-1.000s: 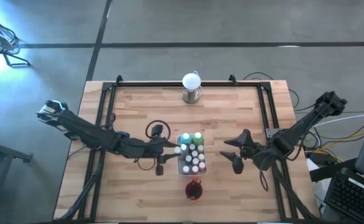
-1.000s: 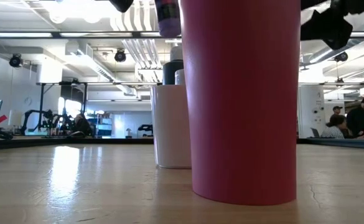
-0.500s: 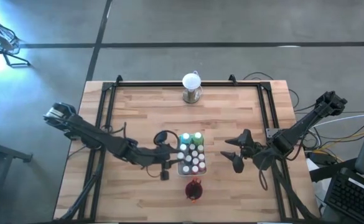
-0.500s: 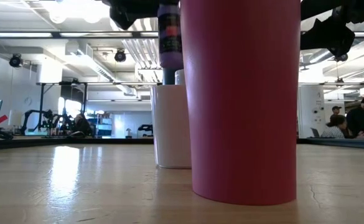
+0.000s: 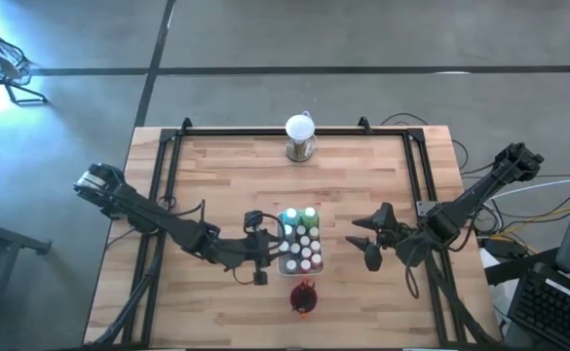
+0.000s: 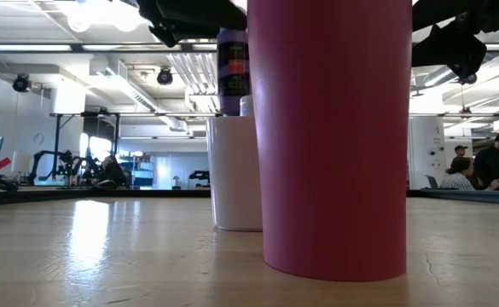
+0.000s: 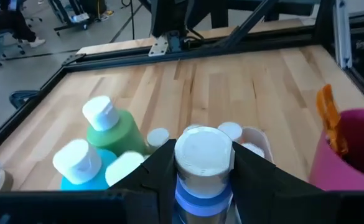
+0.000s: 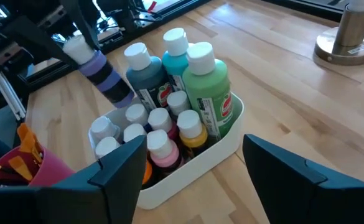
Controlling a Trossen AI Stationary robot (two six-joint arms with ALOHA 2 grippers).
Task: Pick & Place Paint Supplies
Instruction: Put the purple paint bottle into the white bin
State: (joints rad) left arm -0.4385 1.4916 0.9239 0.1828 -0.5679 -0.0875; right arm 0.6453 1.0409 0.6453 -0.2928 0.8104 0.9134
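A white rectangular tray [image 8: 222, 140] sits near the middle of the wooden counter [image 5: 216, 175], packed with white-capped paint bottles [image 8: 169, 121]: teal, green, orange and red among them. The left pincer [image 7: 201, 163] hangs just above the tray's edge, clamped on a purple paint bottle [image 8: 104, 73] that is clear of the tray, cap uppermost and tilted. The right pincer [image 5: 367, 237] hovers beside the tray on its other side, fingers [image 8: 119, 171] spread apart, holding nothing. A dark red cup [image 6: 334, 136] stands just beside the tray. A white globe on a metal base [image 5: 300, 136] stands well apart from the tray, at the counter's far edge.
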